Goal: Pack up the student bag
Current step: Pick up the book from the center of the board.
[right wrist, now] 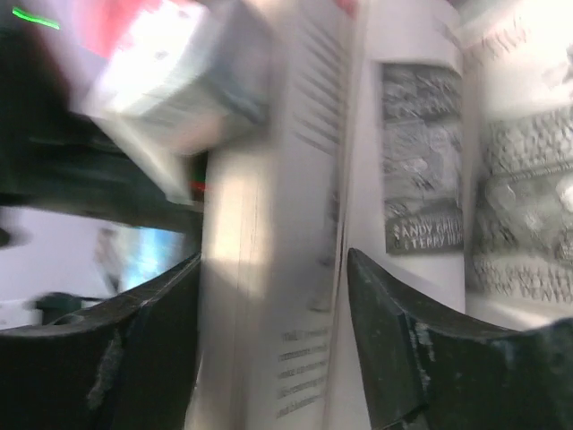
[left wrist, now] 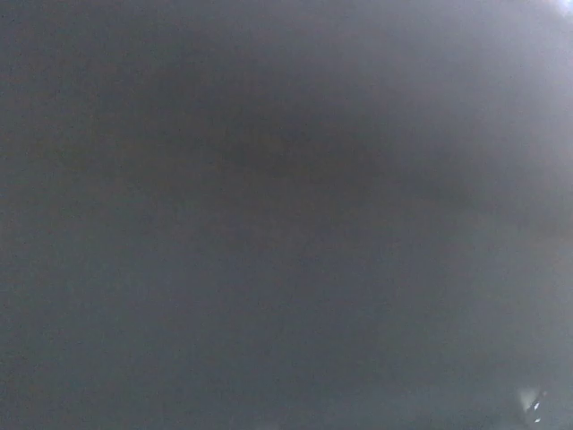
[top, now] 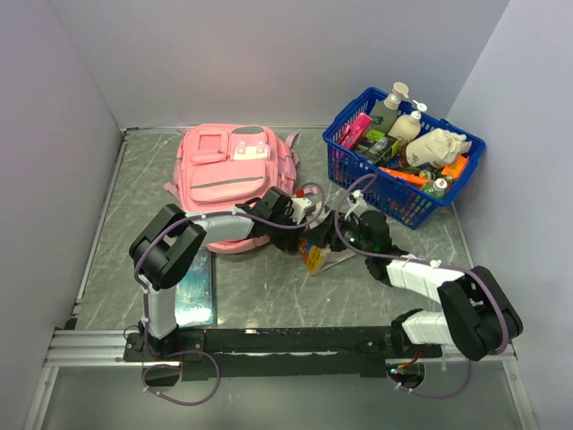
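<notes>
The right claw point(right wrist: 273, 260) stands fairly wide, loosely around the pages of an open book point(right wrist: 295, 179) mid-worktop point(top: 269, 296). The left claw point(top: 309, 231) sits just beside the book at eleven o'clock; whether it is open I cannot tell. The bag point(top: 228, 175) lies at eleven o'clock.

1. Bag point(top: 228, 170): pink, with paler pink flaps and a grey patch.
2. Basket point(top: 407, 204): blue.
3. Table point(top: 295, 300): grey, marbled.
4. Book point(right wrist: 295, 224): white pages, grey pictures.
5. Booklet point(top: 195, 291): teal-blue.
</notes>
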`<action>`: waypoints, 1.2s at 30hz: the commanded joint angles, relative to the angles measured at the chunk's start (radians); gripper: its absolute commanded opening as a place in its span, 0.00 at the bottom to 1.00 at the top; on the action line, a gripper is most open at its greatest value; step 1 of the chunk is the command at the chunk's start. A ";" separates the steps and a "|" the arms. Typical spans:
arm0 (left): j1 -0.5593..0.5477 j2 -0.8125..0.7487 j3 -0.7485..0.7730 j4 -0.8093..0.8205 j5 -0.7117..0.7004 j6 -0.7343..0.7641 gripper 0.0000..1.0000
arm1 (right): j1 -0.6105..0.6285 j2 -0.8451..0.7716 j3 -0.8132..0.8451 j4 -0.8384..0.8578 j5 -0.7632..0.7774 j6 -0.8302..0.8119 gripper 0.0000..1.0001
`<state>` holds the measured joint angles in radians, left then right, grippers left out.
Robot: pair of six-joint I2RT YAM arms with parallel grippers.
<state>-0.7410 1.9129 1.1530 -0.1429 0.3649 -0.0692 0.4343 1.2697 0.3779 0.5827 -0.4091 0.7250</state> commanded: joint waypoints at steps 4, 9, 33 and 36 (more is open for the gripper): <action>0.026 -0.035 0.004 0.060 0.025 -0.017 0.12 | 0.032 -0.029 0.093 -0.445 0.118 -0.285 0.72; 0.025 -0.034 0.011 0.043 0.037 -0.017 0.11 | 0.032 0.010 0.142 -0.476 0.093 -0.306 0.56; 0.121 -0.262 0.195 -0.171 0.219 0.095 0.27 | -0.029 -0.044 0.044 -0.314 0.056 -0.164 0.00; 0.199 -0.313 0.270 -0.297 0.235 0.213 0.56 | -0.089 -0.125 0.032 -0.343 0.024 -0.138 0.00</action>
<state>-0.6266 1.7222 1.3167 -0.3080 0.5388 -0.0063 0.4061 1.2388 0.4164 0.2127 -0.3561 0.5514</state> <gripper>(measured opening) 0.469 0.241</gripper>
